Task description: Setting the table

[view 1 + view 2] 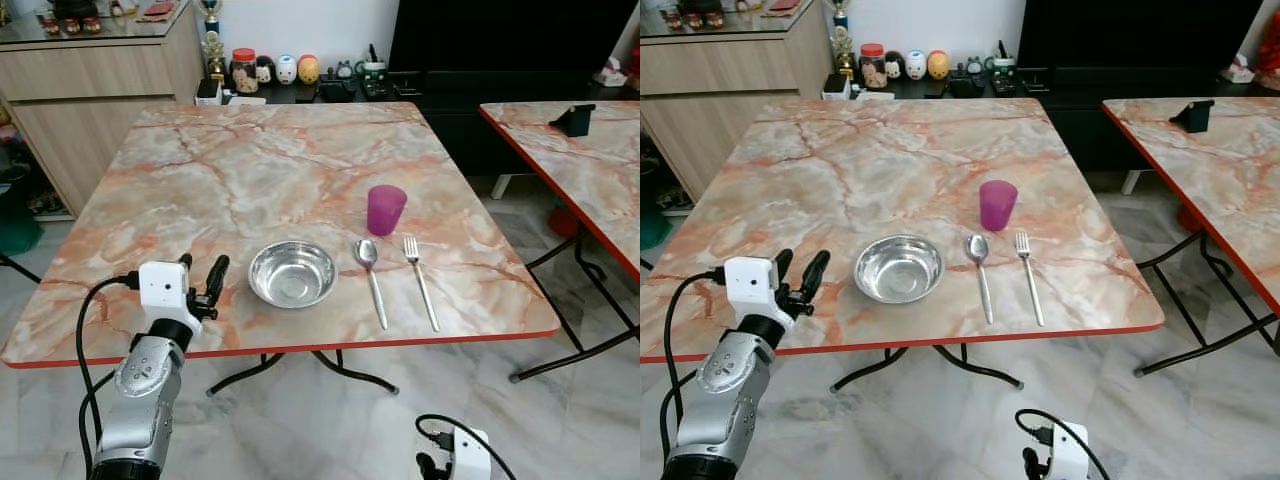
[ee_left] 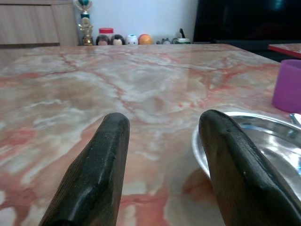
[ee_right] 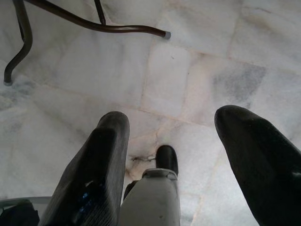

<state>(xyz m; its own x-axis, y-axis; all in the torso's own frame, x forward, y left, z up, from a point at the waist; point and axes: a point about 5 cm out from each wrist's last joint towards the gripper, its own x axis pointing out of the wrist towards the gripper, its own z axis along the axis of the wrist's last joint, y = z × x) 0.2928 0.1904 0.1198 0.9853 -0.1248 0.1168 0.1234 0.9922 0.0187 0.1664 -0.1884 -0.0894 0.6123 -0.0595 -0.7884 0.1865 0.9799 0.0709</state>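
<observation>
A steel bowl (image 1: 292, 273) sits near the front edge of the marble table (image 1: 270, 170). To its right lie a spoon (image 1: 372, 275) and a fork (image 1: 420, 280), side by side, handles toward me. A purple cup (image 1: 386, 209) stands just behind the spoon. My left gripper (image 1: 203, 277) hovers low over the table just left of the bowl, open, with nothing between its fingers (image 2: 101, 174). In the left wrist view the bowl (image 2: 263, 141) and the cup (image 2: 288, 84) lie beside one finger. My right gripper (image 3: 171, 155) hangs open below table height, over the floor.
A second marble table (image 1: 590, 160) stands to the right with a dark phone stand (image 1: 572, 120) on it. Behind the table are a wooden cabinet (image 1: 90, 90) and a low black unit with jars and figurines (image 1: 270, 70). Table legs (image 3: 84, 21) stand on the tiled floor.
</observation>
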